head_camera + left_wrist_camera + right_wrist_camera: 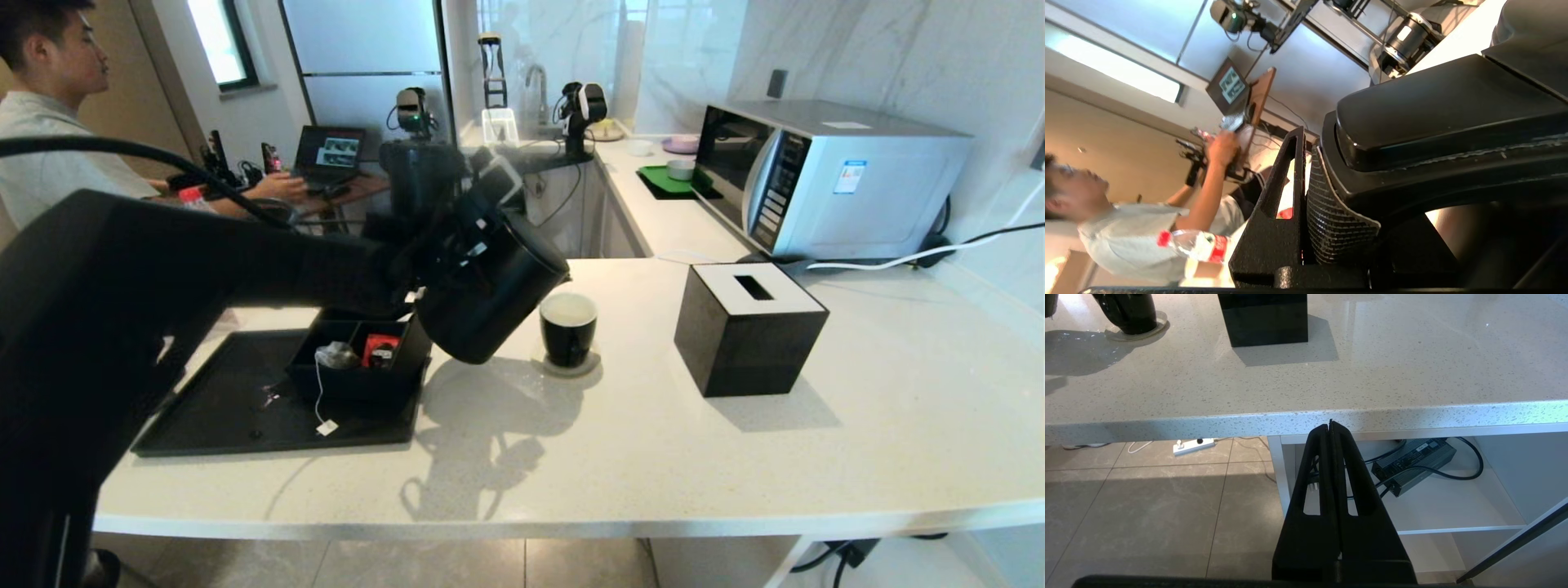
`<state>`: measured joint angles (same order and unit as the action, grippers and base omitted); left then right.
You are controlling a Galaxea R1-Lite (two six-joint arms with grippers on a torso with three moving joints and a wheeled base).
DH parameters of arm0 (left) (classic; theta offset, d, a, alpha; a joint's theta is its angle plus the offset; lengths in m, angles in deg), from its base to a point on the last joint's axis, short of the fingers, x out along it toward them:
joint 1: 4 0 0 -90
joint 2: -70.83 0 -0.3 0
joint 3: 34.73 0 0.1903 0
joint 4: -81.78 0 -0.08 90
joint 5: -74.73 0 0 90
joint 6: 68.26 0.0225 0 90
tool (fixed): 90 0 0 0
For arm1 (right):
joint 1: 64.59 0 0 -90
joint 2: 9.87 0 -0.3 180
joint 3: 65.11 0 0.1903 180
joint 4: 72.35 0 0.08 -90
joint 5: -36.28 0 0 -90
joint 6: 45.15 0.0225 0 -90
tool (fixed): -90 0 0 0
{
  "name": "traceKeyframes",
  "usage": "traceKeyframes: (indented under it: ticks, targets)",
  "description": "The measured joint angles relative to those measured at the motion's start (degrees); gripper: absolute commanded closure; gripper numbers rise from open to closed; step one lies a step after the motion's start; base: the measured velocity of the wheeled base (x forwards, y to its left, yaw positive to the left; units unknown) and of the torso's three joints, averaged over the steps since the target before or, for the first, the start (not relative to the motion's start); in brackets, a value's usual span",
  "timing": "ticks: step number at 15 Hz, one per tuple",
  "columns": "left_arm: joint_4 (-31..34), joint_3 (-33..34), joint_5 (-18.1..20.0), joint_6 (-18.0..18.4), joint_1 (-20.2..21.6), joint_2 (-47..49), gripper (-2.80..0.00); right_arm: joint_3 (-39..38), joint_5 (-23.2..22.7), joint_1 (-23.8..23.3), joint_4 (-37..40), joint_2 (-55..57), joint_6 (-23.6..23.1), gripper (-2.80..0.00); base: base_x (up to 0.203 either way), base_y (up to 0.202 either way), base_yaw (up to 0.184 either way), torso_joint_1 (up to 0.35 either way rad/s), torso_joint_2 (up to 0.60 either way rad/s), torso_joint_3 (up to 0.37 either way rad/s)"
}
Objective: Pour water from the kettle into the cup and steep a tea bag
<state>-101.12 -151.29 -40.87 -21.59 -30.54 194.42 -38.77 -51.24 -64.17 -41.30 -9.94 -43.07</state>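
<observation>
My left gripper (454, 245) is shut on the loop handle of the matte black kettle (490, 290) and holds it in the air. The kettle is tipped, its spout over the rim of the small black cup (568, 327), whose white inside shows. In the left wrist view the kettle's handle (1445, 110) is pressed against one finger's ribbed pad (1331, 220). The tea bag (336, 355) lies in a black box on the tray, and its string runs down to a white tag (326, 427). My right gripper (1331, 425) hangs shut below the counter's front edge, holding nothing.
A black tissue box (747, 327) stands right of the cup. A microwave (824, 175) is at the back right. The black tray (229, 408) holds the compartment box (359, 380) with a red packet (380, 349). A person (49, 122) sits at the back left.
</observation>
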Motion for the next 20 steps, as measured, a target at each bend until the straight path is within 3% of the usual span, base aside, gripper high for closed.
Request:
traceKeyframes:
  ticks: [8, 16, 20]
  targets:
    - [-14.0, 10.9, -2.6, -4.9, 0.4, -4.4, 0.0, 0.0, 0.0, 0.0, 0.0, 0.0, 0.0, 0.0, 0.0, 0.0, 0.0, 0.0, 0.0, 0.0]
    - [-17.7, 12.2, -7.7, -11.9, 1.2, -8.6, 0.0, 0.0, 0.0, 0.0, 0.0, 0.0, 0.0, 0.0, 0.0, 0.0, 0.0, 0.0, 0.0, 0.0]
    - [-24.4, 18.2, -11.3, -14.6, 3.3, -12.4, 0.0, 0.0, 0.0, 0.0, 0.0, 0.0, 0.0, 0.0, 0.0, 0.0, 0.0, 0.0, 0.0, 0.0]
